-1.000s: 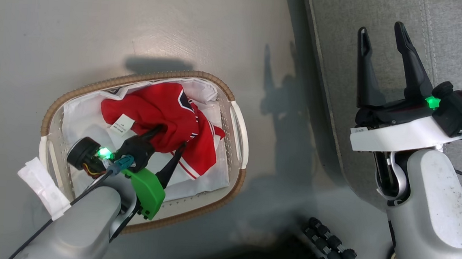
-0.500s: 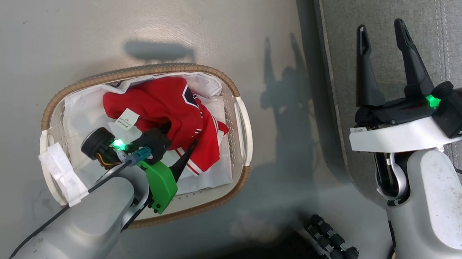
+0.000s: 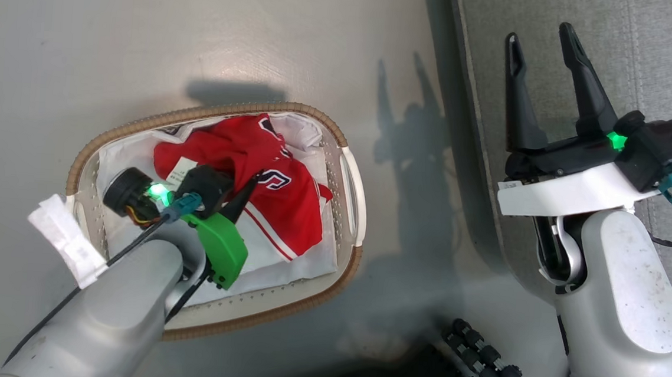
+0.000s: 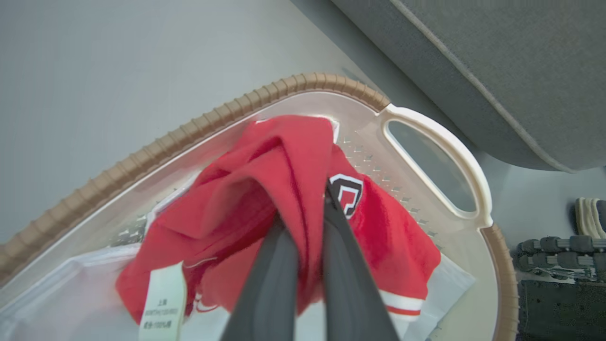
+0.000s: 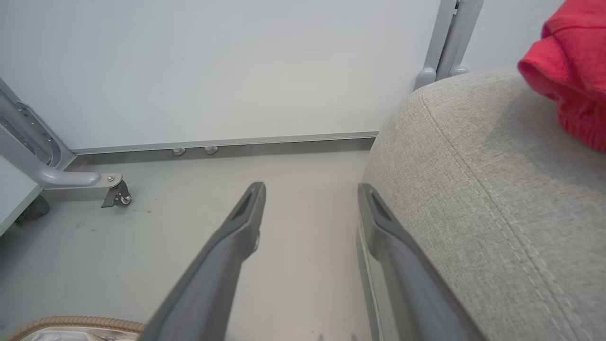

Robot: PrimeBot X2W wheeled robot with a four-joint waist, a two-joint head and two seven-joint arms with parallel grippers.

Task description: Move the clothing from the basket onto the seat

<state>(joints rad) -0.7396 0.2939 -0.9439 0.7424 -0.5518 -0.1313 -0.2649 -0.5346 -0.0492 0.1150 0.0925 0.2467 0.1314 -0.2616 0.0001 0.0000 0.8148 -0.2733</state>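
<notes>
One red garment (image 5: pixel 568 61) already lies on your large grey fabric couch seat (image 5: pixel 473 189); your left gripper (image 4: pixel 305 208) has its fingers (image 4: pixel 270 284) pinched on a red-and-white jersey (image 3: pixel 287 209) inside the oval white brown-rimmed plastic basket (image 3: pixel 229 109); your right gripper (image 3: pixel 539 34) is spread wide, empty.

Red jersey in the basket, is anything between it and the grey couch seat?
Only the side wall of the white plastic basket, which the red sports jersey must clear. The right gripper hovers open by the grey fabric seat.

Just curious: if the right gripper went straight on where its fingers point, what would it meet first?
Probably the pale grey floor by the white wall panel, though depth is unclear; the right gripper sits beside the grey fabric couch cushion.
</notes>
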